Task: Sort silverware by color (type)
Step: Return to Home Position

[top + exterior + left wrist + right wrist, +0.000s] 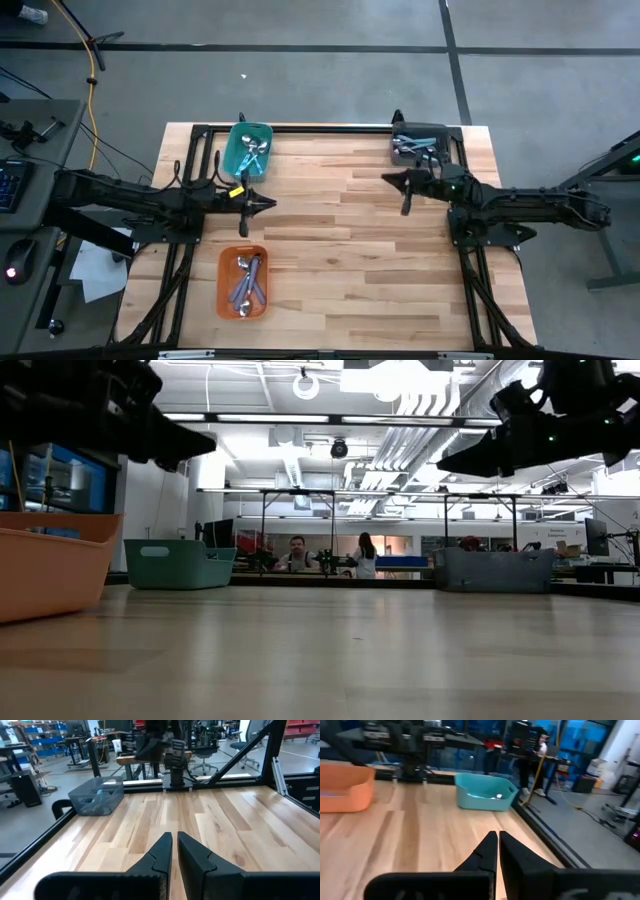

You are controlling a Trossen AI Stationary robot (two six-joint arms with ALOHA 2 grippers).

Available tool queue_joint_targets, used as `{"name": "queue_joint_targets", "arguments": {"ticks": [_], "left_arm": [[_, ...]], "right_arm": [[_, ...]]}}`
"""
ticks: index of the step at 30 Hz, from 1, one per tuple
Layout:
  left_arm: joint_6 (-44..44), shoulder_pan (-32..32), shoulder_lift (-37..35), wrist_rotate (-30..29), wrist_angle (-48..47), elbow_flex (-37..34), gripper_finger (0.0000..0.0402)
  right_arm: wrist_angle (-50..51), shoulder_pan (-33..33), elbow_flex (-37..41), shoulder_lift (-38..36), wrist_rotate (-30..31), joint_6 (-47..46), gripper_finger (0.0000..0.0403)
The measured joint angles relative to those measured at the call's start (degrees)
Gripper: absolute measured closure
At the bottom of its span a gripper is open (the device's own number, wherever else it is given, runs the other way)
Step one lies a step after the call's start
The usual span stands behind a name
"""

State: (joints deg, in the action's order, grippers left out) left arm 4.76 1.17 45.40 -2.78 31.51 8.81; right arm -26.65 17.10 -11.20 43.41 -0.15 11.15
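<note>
The spoons lie inside three bins. The teal bin [249,149] at the far left holds several shiny spoons [253,153]. Purple-handled spoons [246,281] fill the orange bin [242,282] at the near left. In the grey bin [418,146] at the far right lie light blue-handled ones [414,142]. My left gripper [270,204], shut and holding nothing, hovers between the teal and orange bins. My right gripper [387,180] is shut too and hovers just in front of the grey bin. In the left wrist view the grey bin [96,795] shows far off; the right wrist view shows the teal bin [485,792] and orange bin [344,787].
A black frame rail [320,127] runs along the table's far edge and down both sides. The wooden tabletop [340,250] lies bare between the bins. In the low view, people [297,554] stand in the room far behind the table.
</note>
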Motion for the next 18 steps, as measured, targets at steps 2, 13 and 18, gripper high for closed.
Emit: {"name": "queue_joint_targets", "arguments": {"ticks": [2,13,18], "left_arm": [[0.01,0.0,-1.99,-0.46,-0.58,-1.03,0.0383],[0.89,0.0,-16.58,-0.62,-12.2,-3.53,0.0383],[0.44,0.0,-23.91,-1.08,-19.29,-3.53,0.0383]], "right_arm": [[-0.61,-1.55,1.21,-1.03,0.04,0.37,0.0402],[-4.07,-4.99,10.21,-14.49,0.1,0.98,0.0403],[2.0,-5.26,10.6,-21.57,0.11,1.15,0.0403]]}}
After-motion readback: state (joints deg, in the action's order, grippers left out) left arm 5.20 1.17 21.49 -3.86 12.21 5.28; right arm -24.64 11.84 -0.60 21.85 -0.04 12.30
